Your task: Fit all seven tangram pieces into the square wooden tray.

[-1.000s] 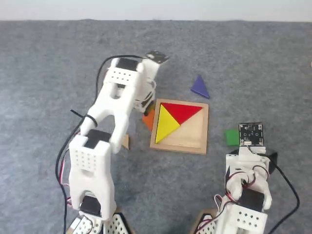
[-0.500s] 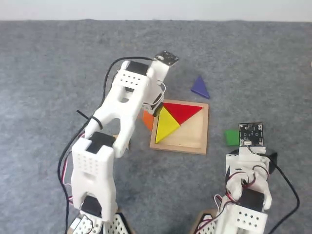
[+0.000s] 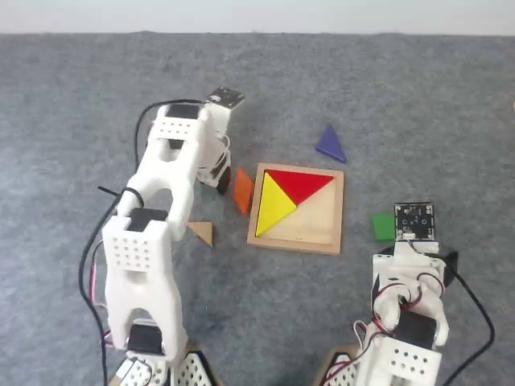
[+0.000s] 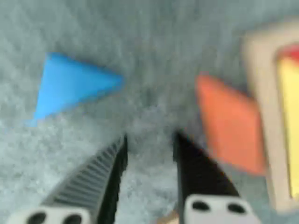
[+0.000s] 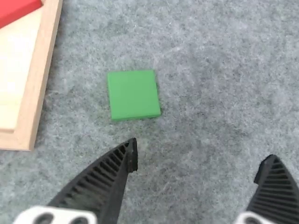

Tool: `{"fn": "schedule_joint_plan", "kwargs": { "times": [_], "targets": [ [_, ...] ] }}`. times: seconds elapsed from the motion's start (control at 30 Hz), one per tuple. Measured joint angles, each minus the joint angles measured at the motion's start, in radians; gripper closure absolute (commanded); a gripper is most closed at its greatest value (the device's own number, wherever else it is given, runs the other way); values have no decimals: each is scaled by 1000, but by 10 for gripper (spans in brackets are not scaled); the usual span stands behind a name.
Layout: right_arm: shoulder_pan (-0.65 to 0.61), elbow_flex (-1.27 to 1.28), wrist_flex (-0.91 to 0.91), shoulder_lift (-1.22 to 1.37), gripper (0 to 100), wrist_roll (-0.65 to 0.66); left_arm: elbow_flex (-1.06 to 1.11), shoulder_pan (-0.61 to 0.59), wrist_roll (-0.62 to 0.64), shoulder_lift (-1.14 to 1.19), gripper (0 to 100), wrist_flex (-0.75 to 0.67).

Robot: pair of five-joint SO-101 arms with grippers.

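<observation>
Two pieces are sitting in the wooden tray (image 3: 310, 231) in the high view: the red triangle (image 3: 299, 182) along the far side and the yellow triangle (image 3: 273, 203) on the left, w/ their short edges touching. The rest of the tray floor is lying bare. The orange piece (image 3: 243, 190) is lying on the grey carpet (image 3: 96, 96) just beside the tray's left rim. The purple triangle (image 3: 330, 143) is resting beyond the far rim, and the green square (image 3: 383, 226) is sitting near the right rim. The tan triangle (image 3: 202, 232) is lying apart, left of the tray. The left arm (image 3: 173, 173) is stretching over the carpet, its tip ending next to the orange piece. The right arm (image 3: 406, 305) is sitting folded near its base, in front and to the right of the green square.

The left wrist view is blurring. The left gripper (image 4: 149, 140) is hanging over bare carpet w/ its fingers parted by a narrow gap, approx. parallel, gripping nothing. The blue triangle (image 4: 70, 86) is lying to one side, and the orange piece and tray rim are lying to the other.

In the right wrist view, the right gripper (image 5: 202, 156) is gaping wide and carrying nothing. The green square is lying just ahead of one fingertip (image 5: 132, 145), not touching it, w/ the tray rim beside it.
</observation>
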Motion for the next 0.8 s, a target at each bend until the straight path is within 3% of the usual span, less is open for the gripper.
{"fn": "schedule_joint_plan", "kwargs": {
  "times": [0.3,0.5,0.8],
  "targets": [
    [0,0,0,0,608,0,-100,-15,21,15,840,94],
    [0,0,0,0,608,0,-241,97,120,21,749,190],
    [0,0,0,0,608,0,-215,164,158,64,743,146]
  ]
}}
